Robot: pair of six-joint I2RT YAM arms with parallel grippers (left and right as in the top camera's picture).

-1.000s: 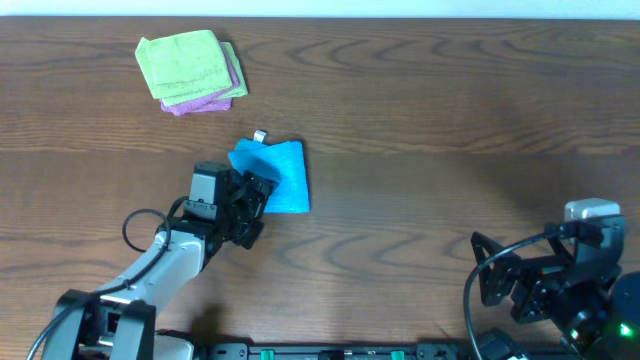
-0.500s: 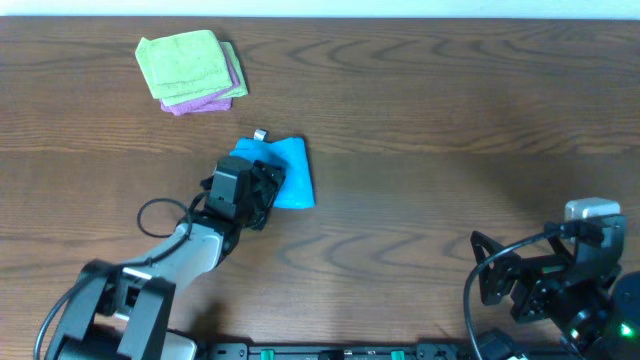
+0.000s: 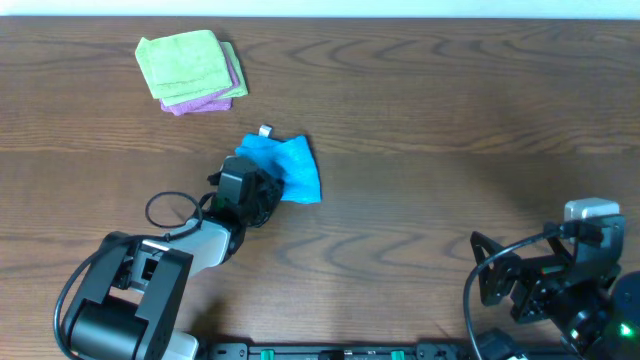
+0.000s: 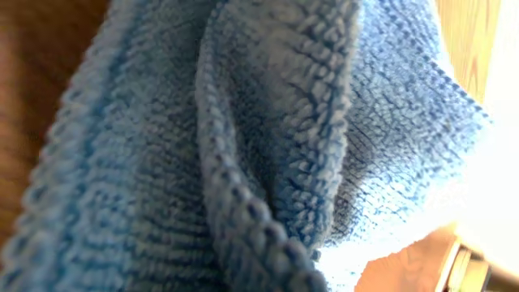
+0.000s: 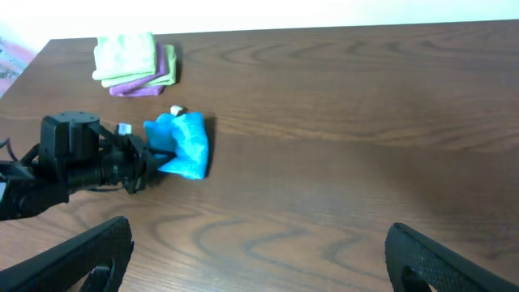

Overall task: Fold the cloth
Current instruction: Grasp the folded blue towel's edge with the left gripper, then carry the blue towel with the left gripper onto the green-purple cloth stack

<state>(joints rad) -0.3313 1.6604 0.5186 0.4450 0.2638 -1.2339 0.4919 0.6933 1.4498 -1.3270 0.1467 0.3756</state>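
Fingers (image 5: 89, 255) of right gripper (image 5: 259, 243) spread wide, holding nothing, idle at table's (image 3: 450, 120) 5 o'clock, out of the way. Left gripper (image 3: 262, 190) pressed into 8 o'clock edge of the cloth (image 3: 298, 168), clamped or not cannot tell: wrist view all blue terry. Bunched near table centre, probably mid-fold. Green cloth (image 3: 185, 62) stacked on pink-purple cloth (image 3: 215, 102) farther off at 11 o'clock.

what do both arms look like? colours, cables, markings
Left arm: black wrist and base, pale grey link, looped black cable. Right arm: black, light grey block on top, black cable loop, green light. No markings legible.
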